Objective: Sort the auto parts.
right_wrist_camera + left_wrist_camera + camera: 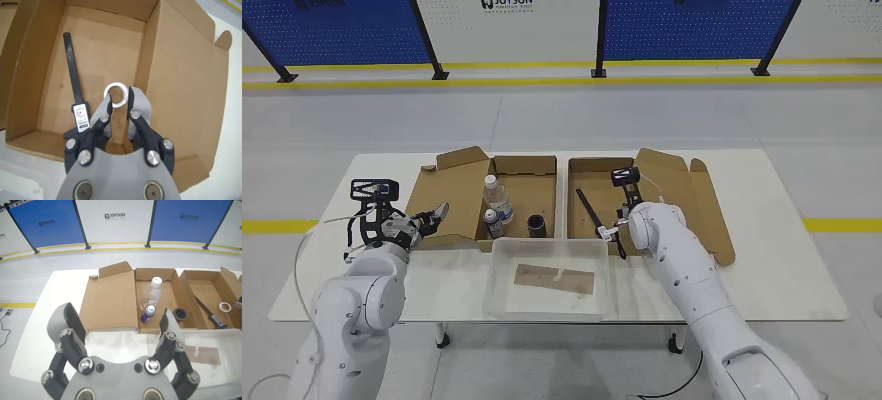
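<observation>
The right gripper [119,93] is held inside the right cardboard box [105,47], its fingers narrowly parted and nothing clasped. The white ring [115,84] lies on that box's floor at the fingertips; whether it is touched cannot be told. A long black part [72,72] lies near the ring. The left gripper [117,307] is spread wide and empty, well apart from that box.

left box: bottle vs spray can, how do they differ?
The bottle is clear; the spray can is opaque blue. The bottle is longer than the spray can. The bottle has a flat white cap, the spray can a white nozzle. Both sit close together in the left box.
</observation>
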Controlling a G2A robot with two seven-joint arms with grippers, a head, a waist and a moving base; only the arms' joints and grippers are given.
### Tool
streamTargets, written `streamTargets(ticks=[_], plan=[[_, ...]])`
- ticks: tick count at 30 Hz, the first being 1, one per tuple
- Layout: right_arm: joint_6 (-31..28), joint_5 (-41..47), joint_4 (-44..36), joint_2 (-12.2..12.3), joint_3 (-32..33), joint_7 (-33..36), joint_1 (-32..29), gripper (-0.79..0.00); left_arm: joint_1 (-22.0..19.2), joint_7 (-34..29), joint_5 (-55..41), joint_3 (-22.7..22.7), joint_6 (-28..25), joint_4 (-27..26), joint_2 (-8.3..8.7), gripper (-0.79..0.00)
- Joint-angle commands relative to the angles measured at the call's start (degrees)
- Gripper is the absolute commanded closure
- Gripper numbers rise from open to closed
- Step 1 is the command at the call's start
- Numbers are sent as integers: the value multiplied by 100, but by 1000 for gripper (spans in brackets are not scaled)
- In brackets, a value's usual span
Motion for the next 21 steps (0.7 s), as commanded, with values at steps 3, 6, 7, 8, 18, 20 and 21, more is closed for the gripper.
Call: streamTargets(ticks=[3,6,7,8,18,20,21], plan=[[-7,178,-23,-28,27,-111,62,-262,0,0,0,0,0,0,0,-785],[98,417,-320,-29,179,-331,43,-308,0,0,0,0,0,0,0,-785],[131,525,-491,-22,264,-464,6,-376,0,0,0,0,0,0,0,-785],[183,572,-674,-9,346,-550,-44,-622,0,0,0,0,0,0,0,-785],[630,1057,-3404,172,1348,-1068,-1437,-785,0,0,0,0,0,0,0,-785],[731,1034,-3922,196,1453,-1087,-1770,-785,0,0,0,0,0,0,0,-785],[751,1069,-4131,206,1521,-1137,-1922,-785,0,0,0,0,0,0,0,-785]])
